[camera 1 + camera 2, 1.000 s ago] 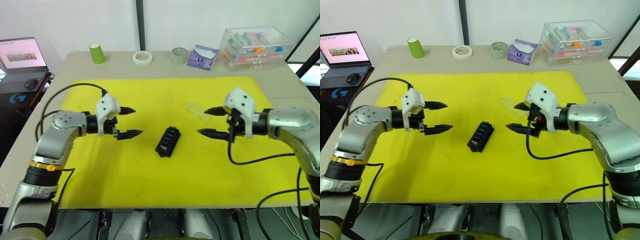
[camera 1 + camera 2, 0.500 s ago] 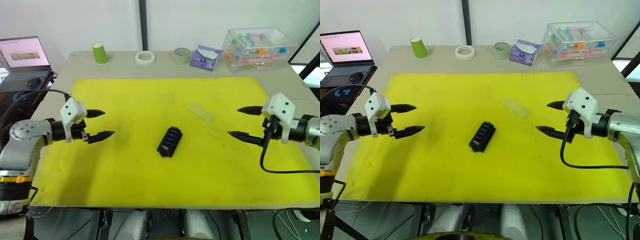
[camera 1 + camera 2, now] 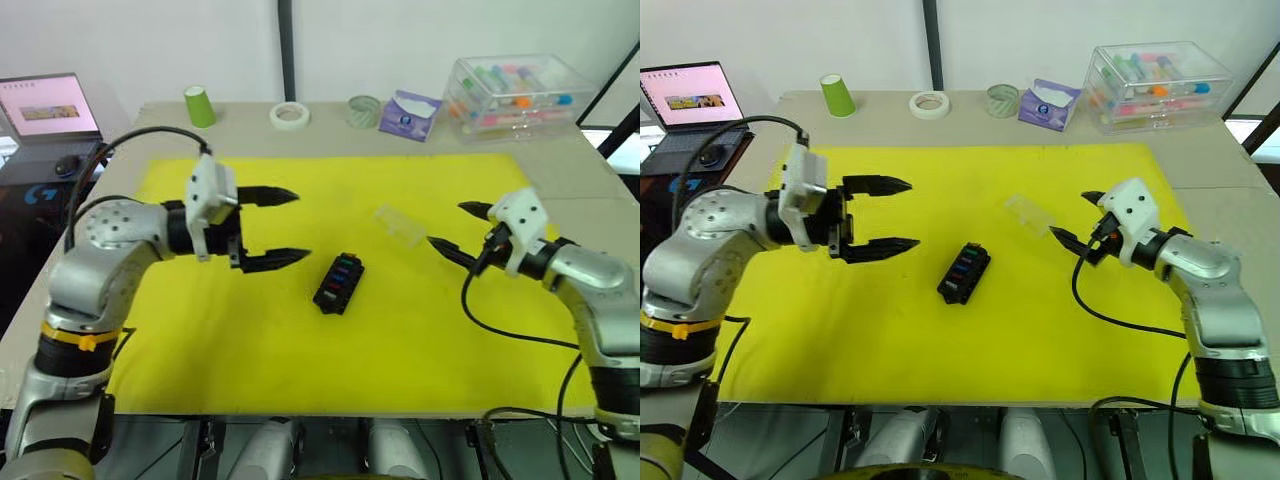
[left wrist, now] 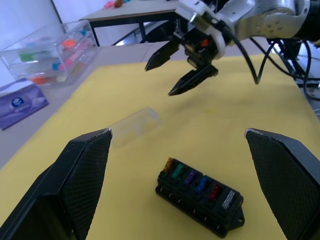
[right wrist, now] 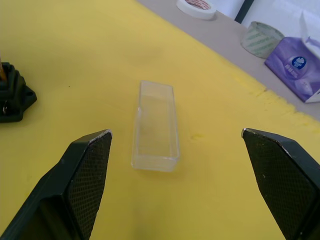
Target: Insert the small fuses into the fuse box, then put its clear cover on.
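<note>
On the yellow mat [image 3: 300,350], the fuse box [image 3: 338,284] sits mid-bench with its small fuses [image 4: 200,183] already seated in a row. Half a second ago my arms were swung wide; now both have come back in. My right tool [image 3: 1078,222], spread and empty, lines up on the clear cover [image 5: 156,126] just ahead, which lies apart from the box. My left tool [image 3: 282,228], also spread and empty, hangs beside the box. Capping is what remains, I judge.
</note>
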